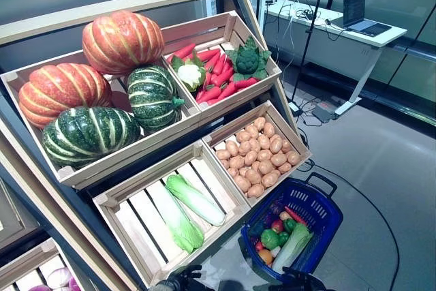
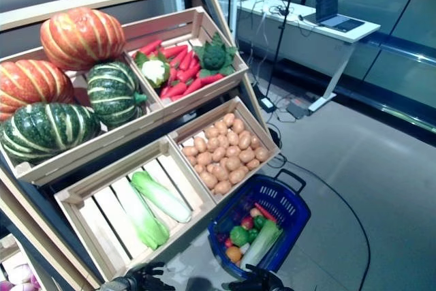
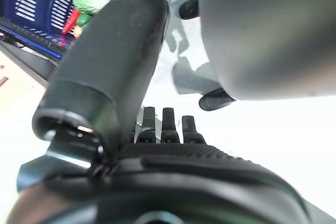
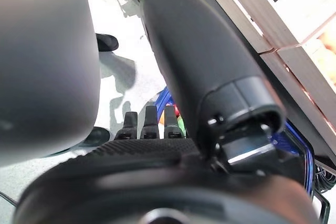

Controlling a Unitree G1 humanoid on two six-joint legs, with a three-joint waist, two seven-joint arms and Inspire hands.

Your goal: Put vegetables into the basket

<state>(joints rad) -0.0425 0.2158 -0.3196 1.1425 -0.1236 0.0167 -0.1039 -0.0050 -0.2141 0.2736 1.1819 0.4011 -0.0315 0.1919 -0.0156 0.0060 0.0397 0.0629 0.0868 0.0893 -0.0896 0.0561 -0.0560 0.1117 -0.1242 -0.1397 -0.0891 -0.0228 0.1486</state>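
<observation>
At the foot of the produce rack, both hands hang low and empty between picks.
The blue basket on the floor already holds a few vegetables; I judge the next move is a reach up to a crate, perhaps the napa cabbages or potatoes. The left hand and right hand show straight, relaxed fingers holding nothing, close to the lower crates.

Both hands hang low at the bottom edge of the head views, the left hand beside the right hand, each empty with fingers extended straight and thumb out.
</observation>
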